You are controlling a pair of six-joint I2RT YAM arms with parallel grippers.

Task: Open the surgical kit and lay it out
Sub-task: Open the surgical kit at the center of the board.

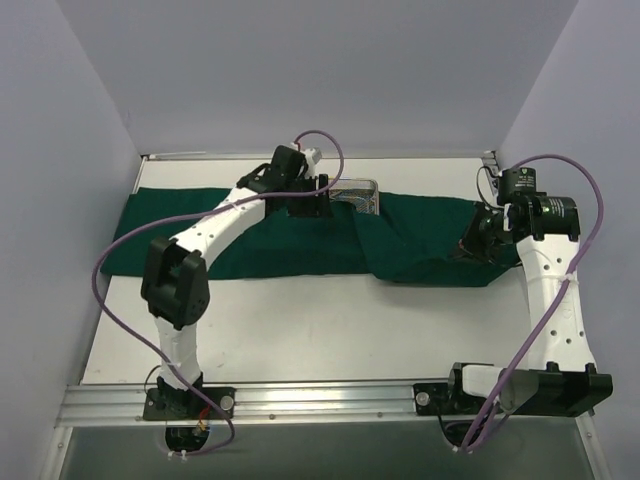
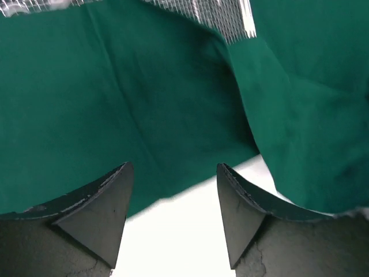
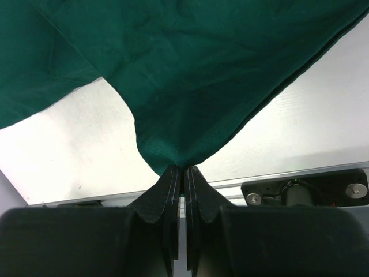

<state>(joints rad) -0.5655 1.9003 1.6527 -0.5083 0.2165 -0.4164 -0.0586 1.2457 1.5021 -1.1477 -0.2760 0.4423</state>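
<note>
The dark green cloth drape lies spread along the far half of the table. A corner of the silver wire-mesh tray shows from under it; the mesh also shows in the left wrist view. No instruments show. My left gripper is open and empty, hovering over the drape beside the tray. My right gripper is shut on a pinched corner of the drape and holds it lifted at the table's right side.
A white table with grey walls on three sides. An aluminium rail carrying the arm bases runs along the near edge. Purple cables loop over both arms.
</note>
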